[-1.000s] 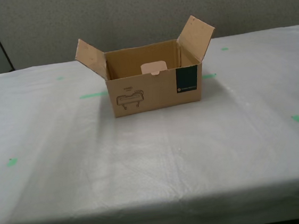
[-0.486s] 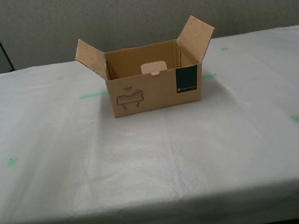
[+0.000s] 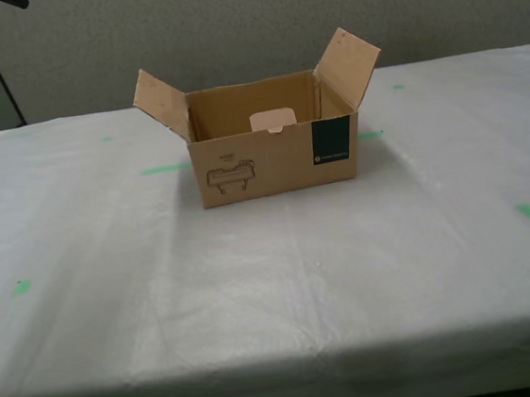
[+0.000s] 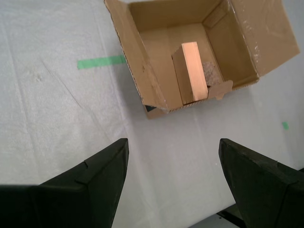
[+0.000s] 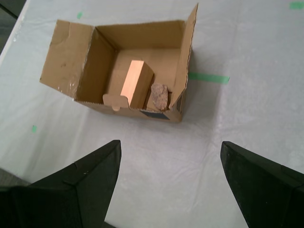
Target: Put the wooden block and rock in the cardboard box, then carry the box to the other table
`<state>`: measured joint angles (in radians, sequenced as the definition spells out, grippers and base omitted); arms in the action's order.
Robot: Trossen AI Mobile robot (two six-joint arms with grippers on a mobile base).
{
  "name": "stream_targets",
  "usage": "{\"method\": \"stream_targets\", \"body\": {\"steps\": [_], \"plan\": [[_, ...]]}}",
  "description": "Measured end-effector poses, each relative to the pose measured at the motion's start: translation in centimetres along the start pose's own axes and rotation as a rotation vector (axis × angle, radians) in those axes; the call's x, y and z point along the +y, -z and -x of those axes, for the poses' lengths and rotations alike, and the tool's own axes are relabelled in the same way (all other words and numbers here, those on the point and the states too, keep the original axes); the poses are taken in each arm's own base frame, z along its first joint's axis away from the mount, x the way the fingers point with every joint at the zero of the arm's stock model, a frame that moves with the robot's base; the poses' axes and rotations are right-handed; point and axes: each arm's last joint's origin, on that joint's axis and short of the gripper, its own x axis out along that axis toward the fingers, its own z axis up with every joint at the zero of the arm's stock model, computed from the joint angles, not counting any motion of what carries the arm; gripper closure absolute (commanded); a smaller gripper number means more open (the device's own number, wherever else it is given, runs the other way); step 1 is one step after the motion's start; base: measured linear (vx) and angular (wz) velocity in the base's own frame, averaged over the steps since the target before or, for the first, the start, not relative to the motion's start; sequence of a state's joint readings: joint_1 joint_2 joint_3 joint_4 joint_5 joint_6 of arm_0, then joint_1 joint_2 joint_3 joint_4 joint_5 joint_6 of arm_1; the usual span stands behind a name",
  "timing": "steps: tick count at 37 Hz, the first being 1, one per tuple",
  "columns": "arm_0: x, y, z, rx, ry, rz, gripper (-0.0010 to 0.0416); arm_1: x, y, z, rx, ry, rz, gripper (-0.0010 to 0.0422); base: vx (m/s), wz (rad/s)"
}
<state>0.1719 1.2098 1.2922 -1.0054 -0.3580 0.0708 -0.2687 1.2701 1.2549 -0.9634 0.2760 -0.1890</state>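
The cardboard box [image 3: 275, 159] stands open on the table [image 3: 256, 294], flaps spread, and its front wall hides its contents in the exterior view. Both wrist views look down into it. The wooden block [image 5: 135, 83] stands inside, with the rock [image 5: 160, 96] beside it against a wall. The second wrist view shows the same wooden block [image 4: 192, 71] and rock [image 4: 210, 73]. My first gripper [image 5: 171, 185] is open and empty, high above the cloth and short of the box. My second gripper [image 4: 173, 175] is likewise open, empty and apart from the cardboard box [image 4: 190, 52].
Wrinkled white cloth covers the table, with green tape marks [image 3: 164, 168] beside the box and smaller ones [image 3: 529, 210] toward the edges. A grey wall runs behind. A dark tip [image 3: 12, 2] pokes in at the exterior view's upper left corner.
A dark tip has come into the exterior view's upper left corner. The box has not moved.
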Motion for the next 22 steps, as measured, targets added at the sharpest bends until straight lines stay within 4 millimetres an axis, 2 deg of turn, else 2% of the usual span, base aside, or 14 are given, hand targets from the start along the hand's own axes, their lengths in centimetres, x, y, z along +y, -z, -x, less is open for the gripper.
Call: {"method": "stream_targets", "body": {"steps": [9, 22], "plan": [[-0.4, 0.8, -1.1, 0.046, 0.002, 0.010, 0.0094, 0.5, 0.8, -1.1, 0.036, -0.005, 0.010, 0.0156, 0.000, 0.000], [-0.9, 1.4, -2.1, 0.057, 0.002, 0.007, 0.0106, 0.5, 0.6, -1.4, 0.008, 0.001, 0.002, 0.0156, 0.000, 0.000]]}}
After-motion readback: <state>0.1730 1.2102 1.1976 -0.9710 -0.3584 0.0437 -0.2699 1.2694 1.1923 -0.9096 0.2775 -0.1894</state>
